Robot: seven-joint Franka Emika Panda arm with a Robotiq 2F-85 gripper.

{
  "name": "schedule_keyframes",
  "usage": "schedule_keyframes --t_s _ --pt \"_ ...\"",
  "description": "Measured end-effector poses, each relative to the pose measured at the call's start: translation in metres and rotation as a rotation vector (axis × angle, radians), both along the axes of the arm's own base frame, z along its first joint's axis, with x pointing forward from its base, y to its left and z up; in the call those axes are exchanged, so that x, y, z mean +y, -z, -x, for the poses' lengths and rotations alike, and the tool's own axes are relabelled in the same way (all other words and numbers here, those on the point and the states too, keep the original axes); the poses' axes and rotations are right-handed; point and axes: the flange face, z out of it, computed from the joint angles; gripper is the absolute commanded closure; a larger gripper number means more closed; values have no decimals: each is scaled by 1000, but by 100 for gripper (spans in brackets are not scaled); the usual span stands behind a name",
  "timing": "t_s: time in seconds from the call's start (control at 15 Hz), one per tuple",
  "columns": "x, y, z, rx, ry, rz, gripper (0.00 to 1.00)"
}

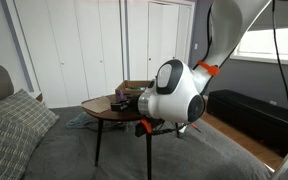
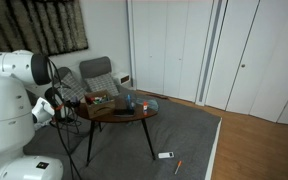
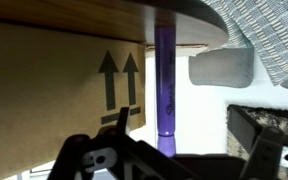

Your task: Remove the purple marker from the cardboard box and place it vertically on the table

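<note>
The wrist view is upside down. The purple marker (image 3: 164,85) stands upright, one end against the wooden table (image 3: 94,18) and the other end hidden behind my gripper's body. It is just beside the cardboard box (image 3: 54,85), which has black arrows on its side. My gripper (image 3: 167,142) is open, with its dark fingers spread well apart on either side of the marker and not touching it. Both exterior views show the table (image 1: 109,111) (image 2: 124,113) with the box (image 1: 134,87) on it. The gripper shows at the end of the arm there.
A grey cushioned seat (image 3: 222,67) and a patterned pillow (image 3: 269,35) lie beyond the table. A dark shaggy wall hanging shows at the right of the wrist view. My white arm (image 1: 174,95) hangs over the table's edge. Small objects (image 2: 166,155) lie on the carpet.
</note>
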Motion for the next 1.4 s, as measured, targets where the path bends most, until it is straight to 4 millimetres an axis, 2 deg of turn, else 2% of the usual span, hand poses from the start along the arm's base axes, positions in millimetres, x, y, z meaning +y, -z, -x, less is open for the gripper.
schedule_keyframes --t_s 0.2,0.53,0.73,0.93,1.13,1.4 --pt "1 -17 4 36 -22 -7 0" --pt "-3 -60 10 122 0 22 0" --pt "-5 -93 17 195 -2 46 0" --pt "-9 -137 22 250 -9 44 0" --pt "-25 -180 24 268 27 39 0" --pt "-63 -222 22 302 125 26 0"
